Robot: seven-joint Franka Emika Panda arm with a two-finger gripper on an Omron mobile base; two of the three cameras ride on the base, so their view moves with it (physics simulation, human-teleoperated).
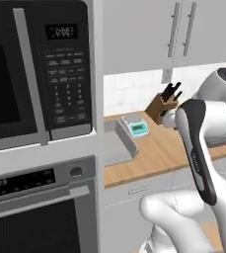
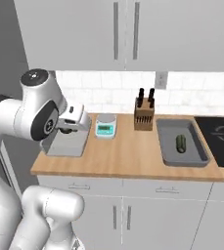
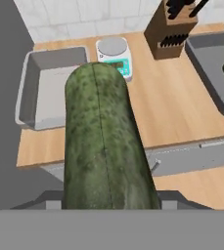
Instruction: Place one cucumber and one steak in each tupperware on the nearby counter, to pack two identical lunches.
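**Gripper carried a cucumber in front of the counter**

The gripper (image 3: 111, 202) was clamped on a dark green cucumber (image 3: 103, 141), seen close up in the hand view. Beyond it lay the left tupperware (image 3: 28, 90) at the counter's (image 3: 182, 112) end. The right base view showed a second cucumber (image 2: 181, 143) inside the right tupperware (image 2: 168, 151), past the scale (image 2: 105, 125) and knife block (image 2: 143, 115). Digits showed on the microwave clock.

Claw fingertips buried behind the held cucumber (image 3: 106, 146) — right tupperware (image 3: 216, 73) cut by the frame edge.
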